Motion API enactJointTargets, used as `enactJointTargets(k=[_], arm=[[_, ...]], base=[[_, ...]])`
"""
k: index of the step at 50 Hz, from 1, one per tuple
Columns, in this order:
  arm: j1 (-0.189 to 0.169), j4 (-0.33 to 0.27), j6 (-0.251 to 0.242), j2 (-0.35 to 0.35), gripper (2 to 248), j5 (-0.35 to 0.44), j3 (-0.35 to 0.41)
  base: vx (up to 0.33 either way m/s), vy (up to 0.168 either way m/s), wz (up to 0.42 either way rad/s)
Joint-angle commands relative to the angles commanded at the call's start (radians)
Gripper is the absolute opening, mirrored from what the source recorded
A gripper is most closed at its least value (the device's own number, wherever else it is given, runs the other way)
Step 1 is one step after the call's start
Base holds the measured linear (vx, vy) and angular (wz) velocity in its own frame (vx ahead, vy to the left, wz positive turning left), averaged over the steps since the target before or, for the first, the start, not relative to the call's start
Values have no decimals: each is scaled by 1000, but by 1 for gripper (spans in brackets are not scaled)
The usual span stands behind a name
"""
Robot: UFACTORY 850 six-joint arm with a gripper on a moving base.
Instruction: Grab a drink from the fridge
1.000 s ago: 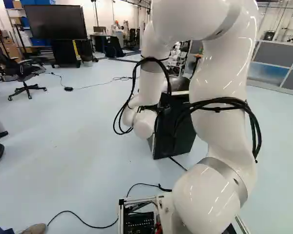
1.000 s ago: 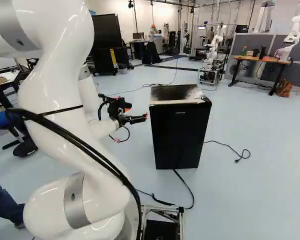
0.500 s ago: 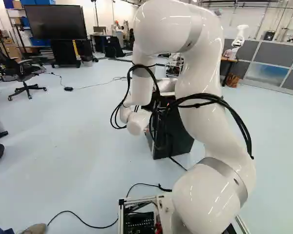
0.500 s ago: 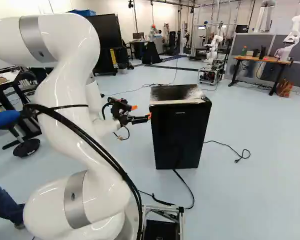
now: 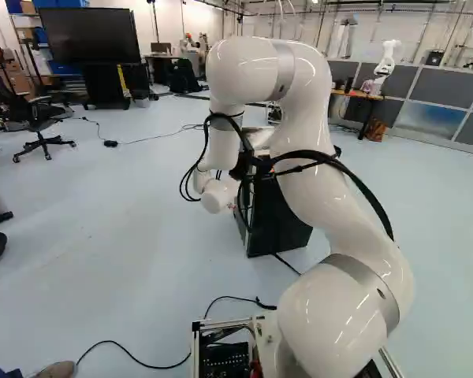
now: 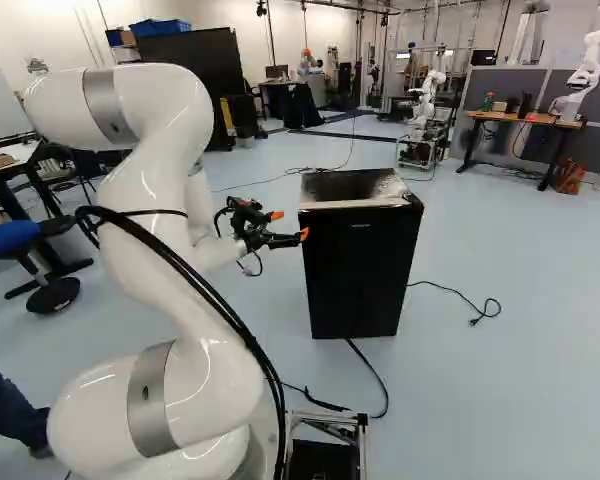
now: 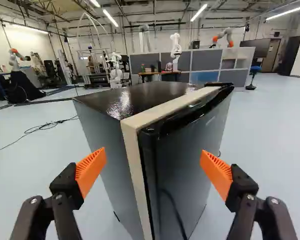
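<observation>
1. Advancing off line is the main hazard: the gripper (image 7: 152,159) stands near the front corner of the fridge (image 6: 362,262), and one fingertip could strike the door (image 7: 187,155) instead of catching its edge.
2. Gripper state: released. The orange pads (image 7: 90,171) are spread wide with nothing grasped; the fridge corner shows between them, farther ahead. Contact with the fridge cannot be confirmed.
3. Slip risk: the door face looks smooth and glossy, and no projecting handle is seen. A shallow hold on the door edge would probably slide off.
4. Tipping or shifting risk: pulling hard against a tight door seal could drag the fridge across the floor (image 6: 525,370).
5. Snag risk: black cables (image 6: 192,272) loop along the arm (image 6: 160,200) and could catch the door as it swings. The floor cable (image 6: 373,378) between fridge and base could foul base travel.
6. Container, primary: the fridge is upright, its door apparently closed. Its contents are hidden.
7. Drink location: not visible; presumably inside the fridge. Quantity and type cannot be determined.
8. Container, background: a blue bin (image 6: 160,26) stands high behind the arm; its contents are not visible.
</observation>
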Motion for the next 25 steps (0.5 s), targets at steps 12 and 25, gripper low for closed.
enactJointTargets(k=[12, 25], arm=[[-3, 5, 0, -10, 247, 0, -17], [-6, 14, 0, -13, 247, 0, -22]], base=[[0, 0, 0], [0, 0, 0]])
